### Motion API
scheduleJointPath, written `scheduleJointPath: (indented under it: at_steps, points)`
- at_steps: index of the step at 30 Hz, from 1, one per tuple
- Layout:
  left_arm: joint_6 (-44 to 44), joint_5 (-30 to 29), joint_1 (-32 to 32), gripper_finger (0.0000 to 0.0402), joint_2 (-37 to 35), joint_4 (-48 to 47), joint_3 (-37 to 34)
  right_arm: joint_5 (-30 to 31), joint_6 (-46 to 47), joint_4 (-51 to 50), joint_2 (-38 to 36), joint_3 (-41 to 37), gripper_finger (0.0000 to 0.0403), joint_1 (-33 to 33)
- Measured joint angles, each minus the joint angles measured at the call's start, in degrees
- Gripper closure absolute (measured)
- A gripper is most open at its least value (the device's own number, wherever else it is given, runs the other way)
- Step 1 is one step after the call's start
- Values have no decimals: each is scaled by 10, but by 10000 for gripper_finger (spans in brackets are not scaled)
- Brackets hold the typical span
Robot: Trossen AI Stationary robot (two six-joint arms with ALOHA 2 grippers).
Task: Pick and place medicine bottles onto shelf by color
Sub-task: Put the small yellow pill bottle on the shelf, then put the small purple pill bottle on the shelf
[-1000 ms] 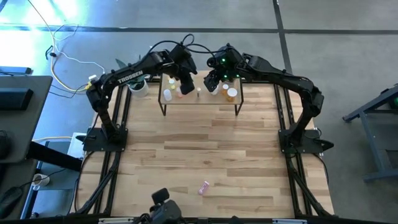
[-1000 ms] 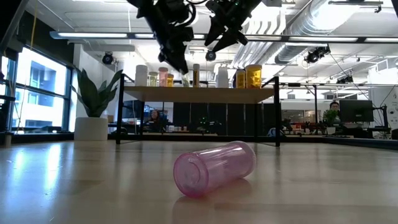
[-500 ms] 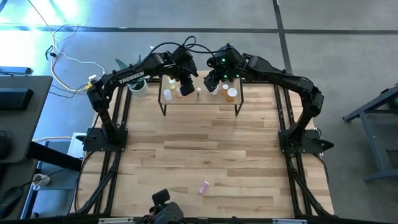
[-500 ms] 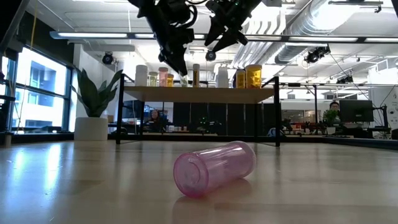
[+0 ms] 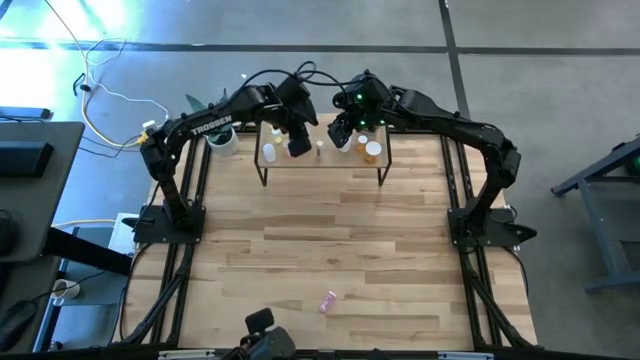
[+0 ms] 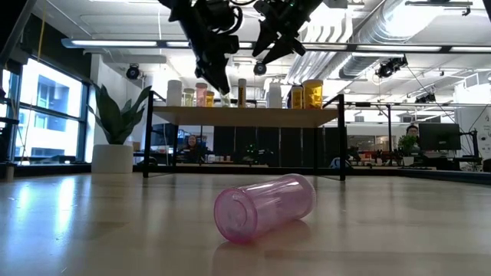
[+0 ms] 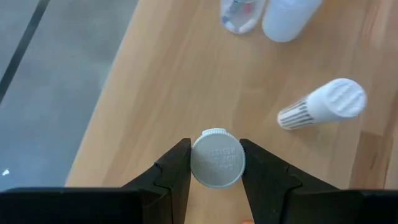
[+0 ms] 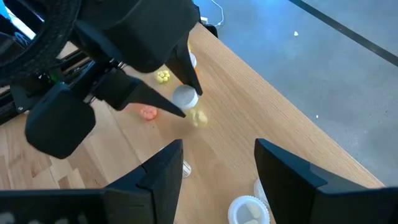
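The shelf [image 5: 322, 163] stands at the table's far edge with several medicine bottles upright on its board [image 6: 245, 115], white, amber and pink. Above its left half my left gripper [image 5: 297, 143] is shut on a white-capped bottle [image 7: 216, 158]; this gripper also shows in the right wrist view [image 8: 177, 93]. My right gripper [image 5: 340, 135] hangs open above the shelf's right half with nothing between its fingers [image 8: 163, 175]. A pink bottle [image 6: 265, 205] lies on its side on the tabletop near the front edge [image 5: 328, 300]. My left gripper pinches the bottle's round white cap [image 7: 216, 163] between its two fingertips, one on each side. The fingers slant down from the table's left and near side. The cap faces up; the body below it is hidden, so whether it stands on the board I cannot tell.
On the board near the held bottle are three upright bottles [image 7: 286, 15]. A white-capped bottle [image 8: 249, 210] stands below my right gripper. A white plant pot [image 5: 222, 140] stands left of the shelf. The middle of the tabletop is bare wood [image 5: 330, 235].
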Motion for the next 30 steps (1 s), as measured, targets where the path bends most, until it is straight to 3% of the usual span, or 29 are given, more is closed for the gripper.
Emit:
scheduleJointPath:
  at_steps: [20,30]
  points:
    - [2,-6,-4,285,0,-25,0,0,1,0,0,0,213,0]
    - [11,-10,-4,237,0,-12,0,0,1,0,0,0,213,0]
